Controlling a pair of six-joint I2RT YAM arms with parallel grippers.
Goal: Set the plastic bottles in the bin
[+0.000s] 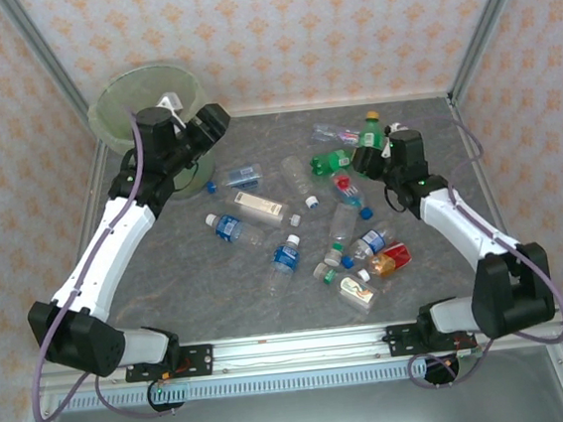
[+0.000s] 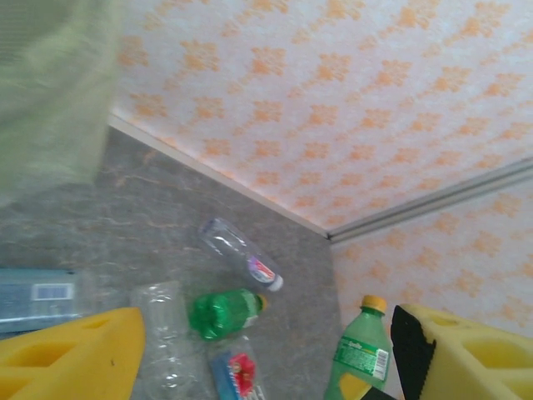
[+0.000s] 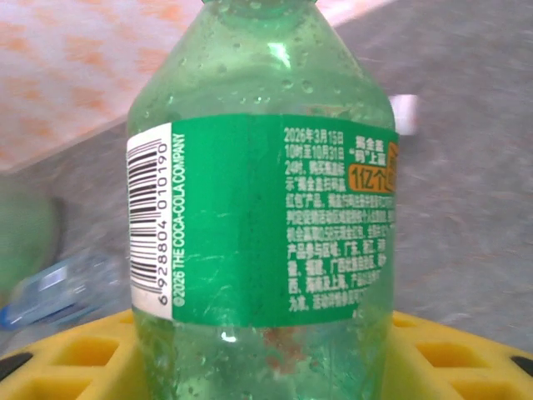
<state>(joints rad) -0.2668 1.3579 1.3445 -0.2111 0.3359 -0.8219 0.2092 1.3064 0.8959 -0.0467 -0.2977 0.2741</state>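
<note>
Glossy plastic bottle (image 3: 266, 208), matt table (image 1: 209, 290)

The left arm (image 1: 106, 253) reached toward the far-left corner with the left gripper (image 1: 212, 126) holding its jaws wide apart and empty, while the right arm (image 1: 462, 219) stretched forward, the right gripper (image 1: 364, 155) clamped on an upright green bottle (image 3: 266, 208).

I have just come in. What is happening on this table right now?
Two robot arms are putting plastic bottles into a bin. The right gripper is shut on an upright green bottle with a yellow cap, at the far right. The left gripper is open and empty, near the bin at the far left. Many bottles lie scattered on the table, so most of the job is not yet done.
</note>
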